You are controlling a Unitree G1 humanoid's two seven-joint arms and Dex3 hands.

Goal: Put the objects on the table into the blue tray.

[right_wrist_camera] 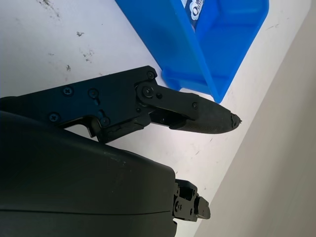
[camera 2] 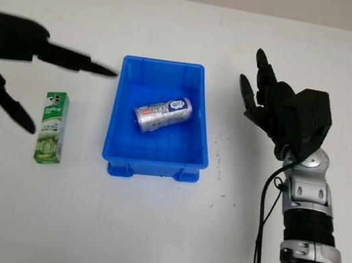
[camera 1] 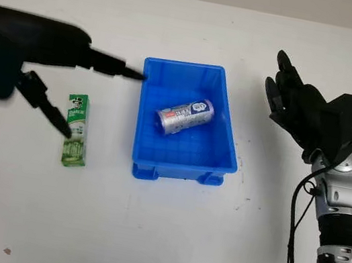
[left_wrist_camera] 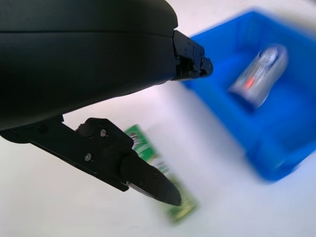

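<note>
Tray: blue tray (camera 1: 180,163) sits mid-table, long side running away from the robot; one can (camera 1: 185,115) lies on its side inside, tilted across the floor
Box: green box (camera 1: 75,129) lies flat on the table (camera 1: 157,237), left of the tray and apart from it; the one item I can see outside the tray
Left hand: left hand (camera 1: 67,88) hovers over the box, holding nothing, fingers stretched wide; one finger (camera 1: 116,67) points toward the tray's far-left corner, another (camera 1: 47,105) reaches down over the box's upper end; from the wrist view the lower fingertip (left_wrist_camera: 153,183) looks just above the box, contact not certain
Right hand: right hand (camera 2: 263,102) is raised to the right of the tray, open, empty, idle; well apart from the box
Done: can is in the tray, so that part counts as finished
Left: box to be grasped, carried right and dropped in the tray; judging by the layout, roughly half the job remains
Step in hand: likely the reach for the box, grasp not yet closed
</note>
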